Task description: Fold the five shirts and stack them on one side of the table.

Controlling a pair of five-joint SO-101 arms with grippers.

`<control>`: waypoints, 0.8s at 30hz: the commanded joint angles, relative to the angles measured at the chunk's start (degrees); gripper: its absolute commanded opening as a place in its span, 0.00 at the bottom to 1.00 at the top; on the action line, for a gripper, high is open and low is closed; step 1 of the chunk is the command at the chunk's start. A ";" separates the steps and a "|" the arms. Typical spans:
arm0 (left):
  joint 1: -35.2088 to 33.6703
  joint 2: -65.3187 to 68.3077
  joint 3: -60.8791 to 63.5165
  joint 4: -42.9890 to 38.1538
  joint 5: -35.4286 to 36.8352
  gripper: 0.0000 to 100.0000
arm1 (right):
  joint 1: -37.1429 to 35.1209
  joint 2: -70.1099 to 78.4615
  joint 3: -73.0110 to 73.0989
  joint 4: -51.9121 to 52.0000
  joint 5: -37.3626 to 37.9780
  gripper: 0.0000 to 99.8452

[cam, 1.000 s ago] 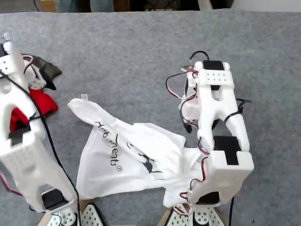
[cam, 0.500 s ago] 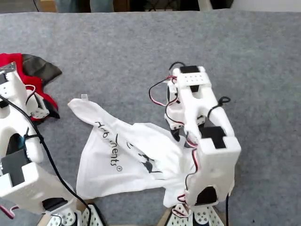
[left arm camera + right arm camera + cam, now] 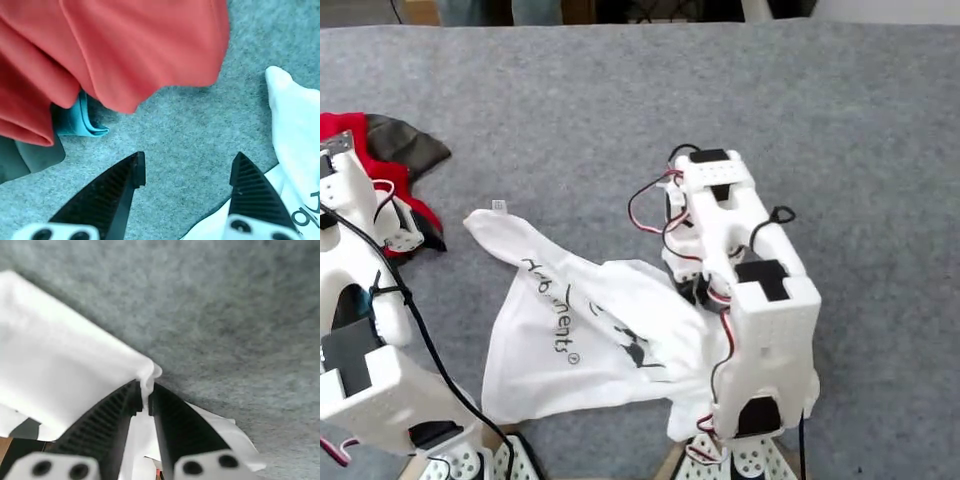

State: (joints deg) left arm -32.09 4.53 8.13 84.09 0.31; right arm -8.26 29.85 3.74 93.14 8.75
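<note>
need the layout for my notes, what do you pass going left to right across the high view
red shirt → white shirt → right arm

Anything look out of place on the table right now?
Yes. The white shirt lies crumpled and skewed, a fold pinched in the right gripper. At the left of the table, the red shirt sits in a loose heap over dark cloth, not a neat stack.
</note>
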 commanded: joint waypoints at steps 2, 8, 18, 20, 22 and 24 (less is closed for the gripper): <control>0.40 -3.16 -0.31 -0.88 -0.09 0.29 | 3.43 -1.10 -7.08 -0.53 0.09 0.01; 5.76 -3.16 -1.36 -0.88 0.18 0.29 | 9.41 0.04 -23.16 -2.46 6.07 0.01; 12.88 -3.08 -3.65 -8.79 12.48 0.29 | 16.62 13.85 -43.47 -8.88 10.02 0.01; 13.76 -3.08 -3.56 -8.88 14.77 0.29 | 17.85 16.13 -45.93 -8.88 10.02 0.01; 14.37 -3.08 -3.47 -8.62 16.53 0.29 | 18.73 17.01 -47.60 -7.74 10.11 0.02; 14.64 -3.08 -3.56 -7.21 17.58 0.29 | 18.99 17.45 -49.01 -5.80 9.76 0.04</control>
State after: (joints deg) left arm -18.20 4.53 6.90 76.09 15.69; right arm 9.41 47.69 -40.75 85.58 18.42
